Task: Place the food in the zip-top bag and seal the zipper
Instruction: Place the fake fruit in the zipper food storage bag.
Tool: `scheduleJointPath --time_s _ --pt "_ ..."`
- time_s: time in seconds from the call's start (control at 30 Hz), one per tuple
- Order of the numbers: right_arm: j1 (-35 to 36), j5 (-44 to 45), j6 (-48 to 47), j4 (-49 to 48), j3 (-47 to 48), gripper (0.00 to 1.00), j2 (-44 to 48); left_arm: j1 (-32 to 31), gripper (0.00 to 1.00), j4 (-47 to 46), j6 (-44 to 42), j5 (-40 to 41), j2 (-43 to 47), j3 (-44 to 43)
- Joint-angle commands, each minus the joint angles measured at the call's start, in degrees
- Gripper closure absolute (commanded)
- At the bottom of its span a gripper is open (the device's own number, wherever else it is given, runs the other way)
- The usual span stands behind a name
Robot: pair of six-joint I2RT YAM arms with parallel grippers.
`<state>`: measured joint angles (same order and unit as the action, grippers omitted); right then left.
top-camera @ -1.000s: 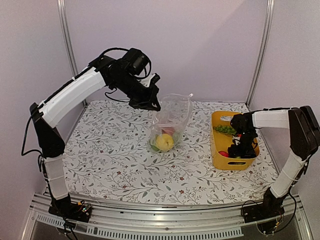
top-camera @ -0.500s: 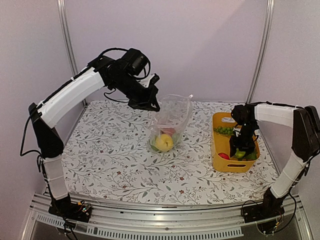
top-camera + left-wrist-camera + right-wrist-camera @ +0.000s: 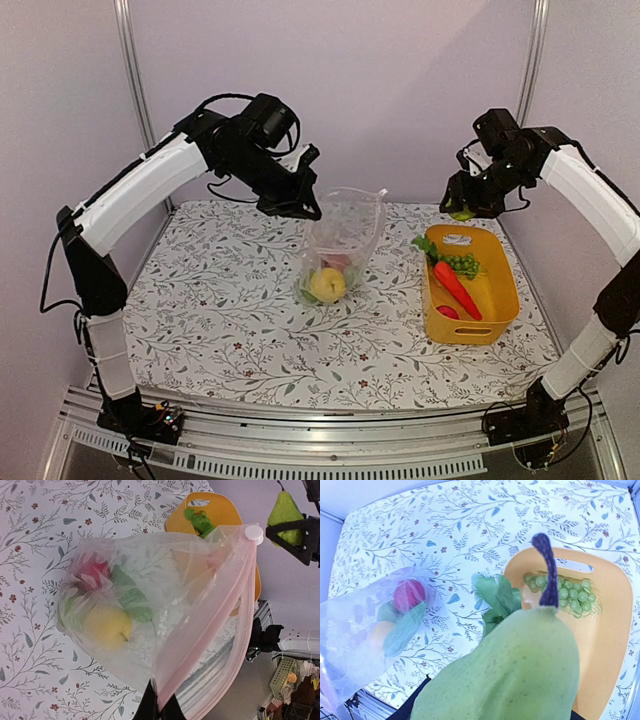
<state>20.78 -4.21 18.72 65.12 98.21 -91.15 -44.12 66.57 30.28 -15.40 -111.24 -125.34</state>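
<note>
Since a second ago the right gripper [image 3: 462,206] has gone up out of the yellow basket [image 3: 497,292]. Now it hangs high over the basket, squeezing a green pear [image 3: 520,670]. From above the pear is just a small green bit. The right wrist view shows its dark stem. The left gripper [image 3: 310,212] is pinched tight on the top edge of the bag [image 3: 345,235]. The left wrist view shows the pink zipper [image 3: 215,625]. In the bag lie a yellow fruit [image 3: 328,284], a red ball [image 3: 92,572] and something green. The basket holds a carrot [image 3: 455,285], grapes [image 3: 462,263] and another red ball [image 3: 448,312].
</note>
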Motion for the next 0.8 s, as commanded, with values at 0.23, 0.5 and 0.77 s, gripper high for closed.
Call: scheduleJointPath --time_s 0.23,0.5,0.77 --pt "1.51 -7.23 0.76 -1.51 0.34 0.55 -0.41 0.52 1.00 -1.09 1.11 -1.57 -1.53 -2.24" --pt "5.66 -23.79 2.08 -18.14 -0.12 0.57 4.11 0.52 1.00 -1.26 1.29 -1.86 -2.08 -2.69" --pt "15.52 -22.70 3.51 -23.78 2.34 0.57 2.07 0.61 1.00 -1.56 1.67 -2.67 -2.25 -3.36"
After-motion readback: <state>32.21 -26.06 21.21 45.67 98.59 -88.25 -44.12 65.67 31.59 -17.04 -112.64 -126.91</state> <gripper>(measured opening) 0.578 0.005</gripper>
